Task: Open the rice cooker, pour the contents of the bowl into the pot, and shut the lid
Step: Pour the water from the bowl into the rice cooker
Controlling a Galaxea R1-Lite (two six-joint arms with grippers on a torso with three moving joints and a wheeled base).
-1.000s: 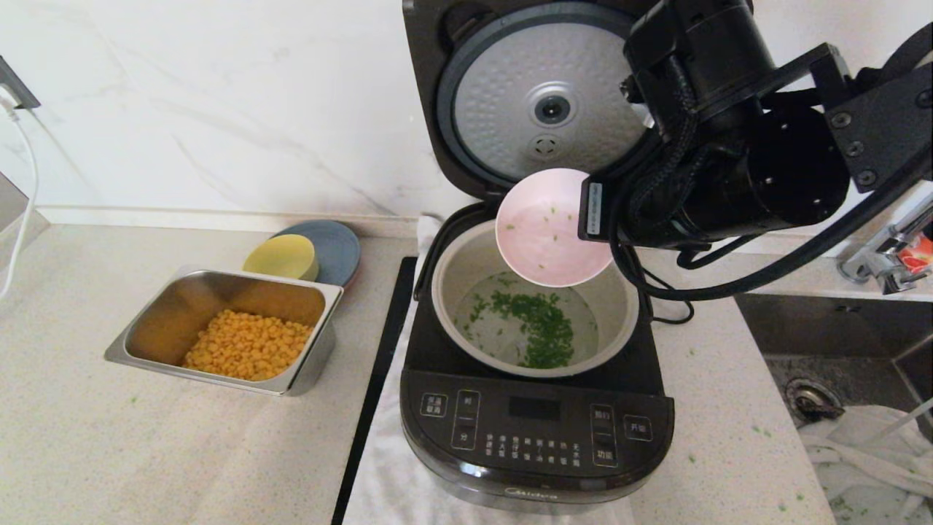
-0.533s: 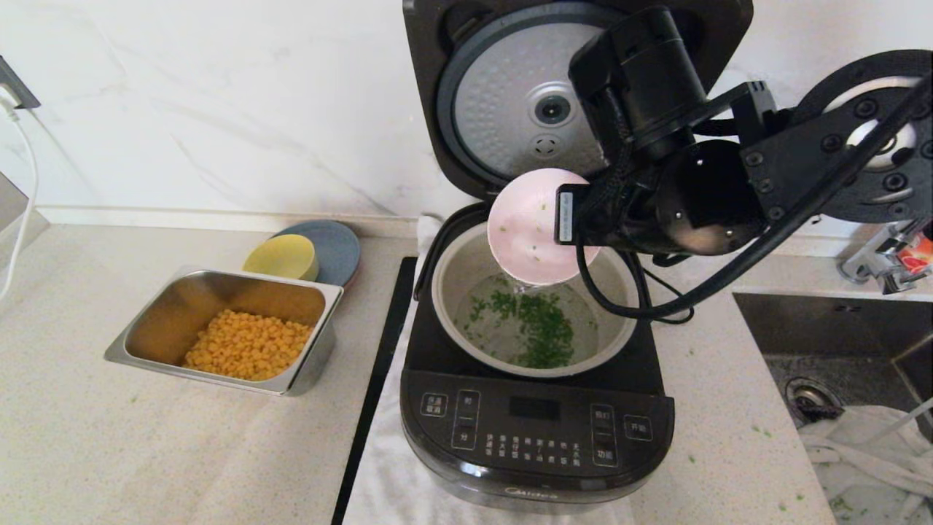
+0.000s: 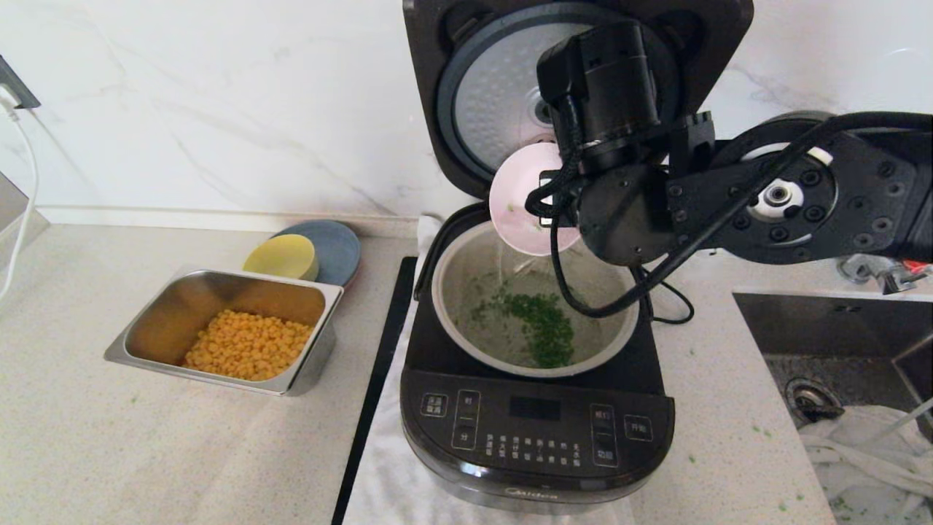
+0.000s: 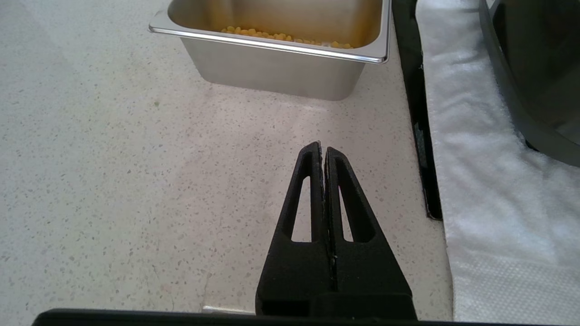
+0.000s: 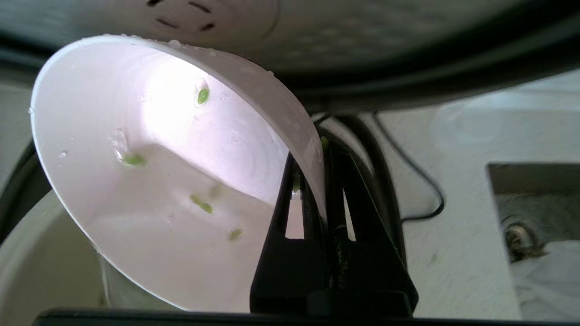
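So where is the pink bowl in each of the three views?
Head view: the bowl is tipped above the pot, in the right tool.
Left wrist view: not in it.
Right wrist view: fills the middle, rim pinched.
Shared landmark: the open lid behind the bowl in head and right wrist views.

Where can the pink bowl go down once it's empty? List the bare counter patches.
Bare counter lies in front of the steel tray, left of the black strip; a narrower patch sits between rice cooker and sink. Behind the tray it is crowded: a yellow bowl sits on a blue plate.
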